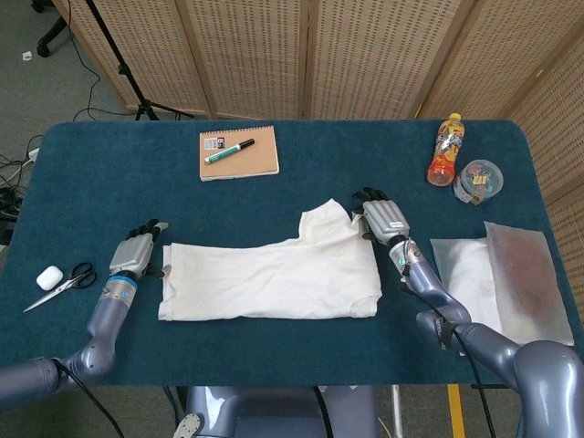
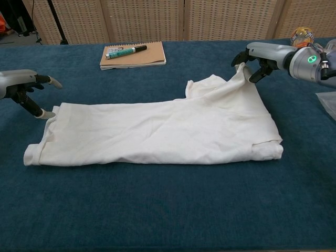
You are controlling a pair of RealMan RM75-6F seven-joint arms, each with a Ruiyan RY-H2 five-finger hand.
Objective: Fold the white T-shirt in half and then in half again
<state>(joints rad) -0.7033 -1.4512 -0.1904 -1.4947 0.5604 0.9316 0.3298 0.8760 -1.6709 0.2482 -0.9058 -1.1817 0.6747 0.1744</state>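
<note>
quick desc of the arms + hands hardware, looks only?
Both arms are smooth blue-grey shells. The left hand and right hand have silver-grey backs and dark fingers with pale tips. The left wrist has a blue ring, the right a green light; a black cable trails from each arm.

— Left hand [image 2: 23, 90]?
— We see it low at the left side, arm reaching in from the near left corner. Fingers are apart and holding nothing; one fingertip points down just beside the shirt's [image 2: 157, 131] corner, and we can't tell if it touches.
— Right hand [image 2: 258, 59]?
— We see the forearm coming in from the right, green light on the wrist. The hand is raised off the surface, fingers curled and pinching the far right corner of the shirt, lifting that corner into a peak. In the head view the same hand [image 1: 381, 219] sits palm down, fingers pointing away from us.
</note>
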